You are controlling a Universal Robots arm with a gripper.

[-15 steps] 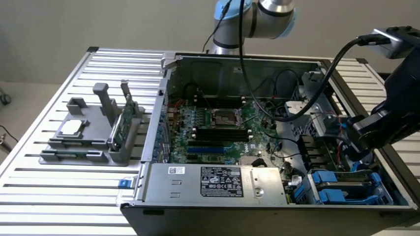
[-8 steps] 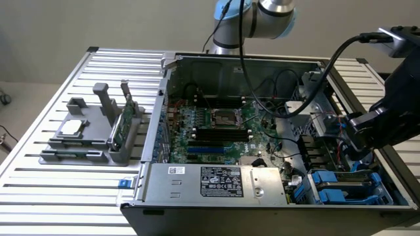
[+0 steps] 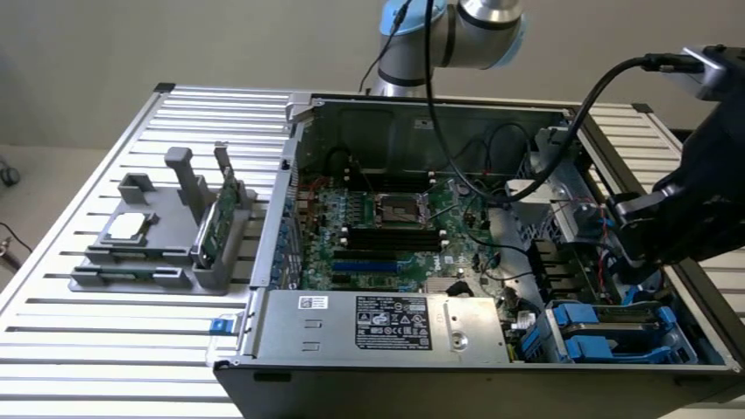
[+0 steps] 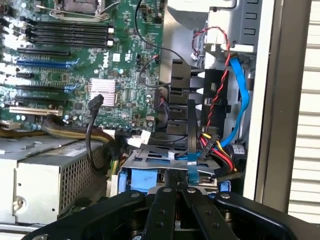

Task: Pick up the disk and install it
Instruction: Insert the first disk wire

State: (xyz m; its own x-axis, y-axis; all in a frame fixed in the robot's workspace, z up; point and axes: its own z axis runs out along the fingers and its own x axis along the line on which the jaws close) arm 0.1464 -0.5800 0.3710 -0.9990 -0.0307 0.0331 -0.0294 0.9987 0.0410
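The exterior view takes in much of the slatted worktop [image 3: 93, 349]. An open computer case [image 3: 349, 109] lies on it, with the arm [image 3: 460, 26] reaching in from behind. On the exterior view's left, well apart from the case, a grey holder [image 3: 140, 271] carries a small silver chip [image 3: 126, 227] and an upright green card [image 3: 222, 218]. The power supply [image 3: 385, 323] fills the case's near edge.

The wrist view looks down into the case. It shows the tool [image 4: 177, 192] with its black fingers [image 4: 162, 210] pressed flat together and nothing gripped between them. It also shows the motherboard [image 4: 125, 60] up close, and a blue cable [image 4: 245, 95] beside twisted red and black wires [image 4: 220, 85] running along the side wall.

The disk [image 4: 142, 180] sits in the drive bay in the case's near corner, on the exterior view's right next to the power supply. Its blue rails show under a perforated metal plate [image 4: 150, 157]. The tool hangs over that bay, its tips just above the disk's edge and apart from it. In the exterior view the same blue rails [image 3: 611, 336] lie below the tool's dark bulk.
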